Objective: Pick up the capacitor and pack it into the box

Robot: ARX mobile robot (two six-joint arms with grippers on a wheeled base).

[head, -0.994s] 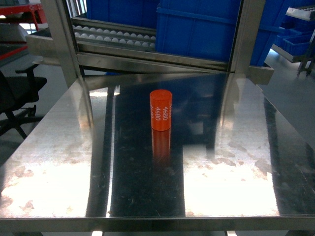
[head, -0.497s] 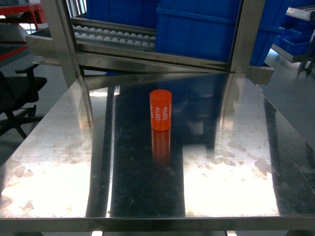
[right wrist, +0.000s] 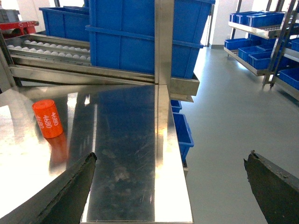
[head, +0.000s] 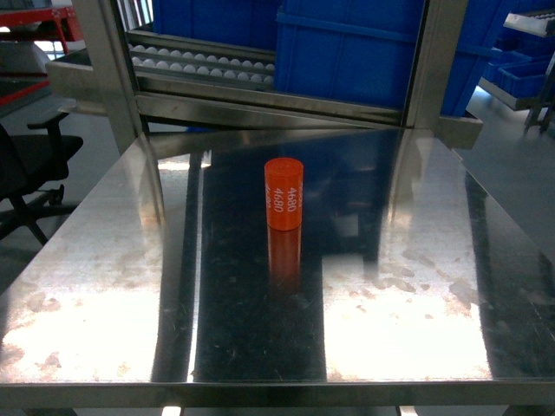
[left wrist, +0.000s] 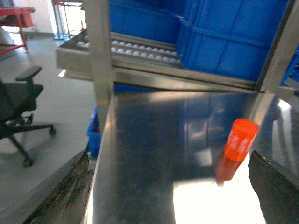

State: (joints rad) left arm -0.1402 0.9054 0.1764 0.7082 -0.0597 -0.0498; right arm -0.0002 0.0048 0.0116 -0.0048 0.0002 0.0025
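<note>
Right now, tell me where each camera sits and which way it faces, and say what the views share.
Head: sits above the near edge of the steel table, slanting down at the upright orange capacitor; no arm shows.
Left wrist: off the table's left side, facing forward and right across it; the left gripper frames the bottom, jaws wide apart.
Right wrist: at the table's right edge, facing forward over table and floor; the right gripper shows likewise, jaws wide apart.
Shared: all three see the capacitor, the table and the blue crates behind.
</note>
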